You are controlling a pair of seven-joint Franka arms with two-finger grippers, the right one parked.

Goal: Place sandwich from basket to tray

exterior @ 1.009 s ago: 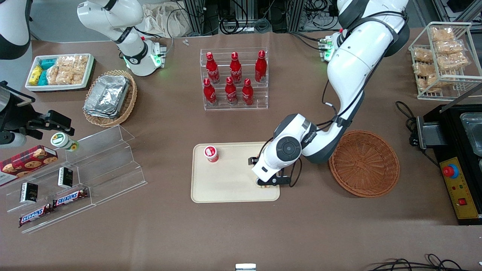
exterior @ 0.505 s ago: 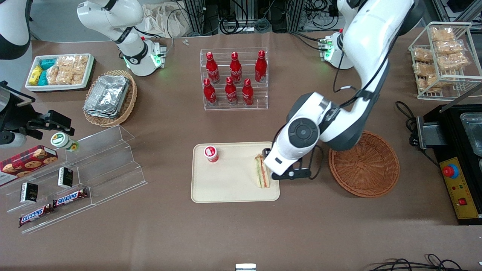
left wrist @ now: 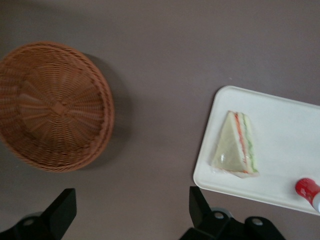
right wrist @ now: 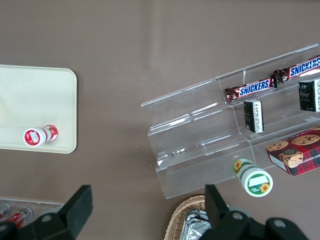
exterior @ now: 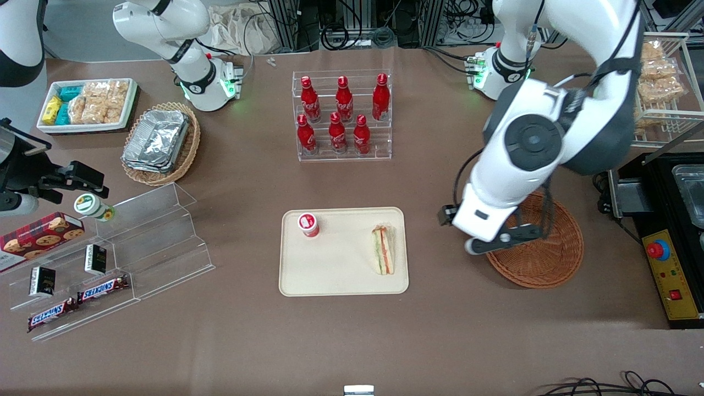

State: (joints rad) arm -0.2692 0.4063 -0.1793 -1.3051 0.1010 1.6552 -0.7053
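The sandwich (exterior: 383, 250) lies on its side on the beige tray (exterior: 335, 272), near the tray edge closest to the basket. The round reddish-brown wicker basket (exterior: 544, 258) stands beside the tray, toward the working arm's end, and holds nothing. My left gripper (exterior: 467, 234) hangs high above the bare table between tray and basket, open and holding nothing. In the left wrist view the gripper (left wrist: 131, 210) has its fingers wide apart over brown table, with the basket (left wrist: 52, 105), the sandwich (left wrist: 235, 145) and the tray (left wrist: 285, 125) all in sight.
A small red-capped bottle (exterior: 308, 224) stands on the tray. A rack of red cola bottles (exterior: 342, 115) stands farther from the camera. A clear stepped shelf (exterior: 126, 247), a tan basket of foil containers (exterior: 162, 143) and a black appliance (exterior: 671, 231) flank the work area.
The gripper let go of the sandwich on the tray, then rose and swung away toward the basket. The sandwich stays where it was set down.
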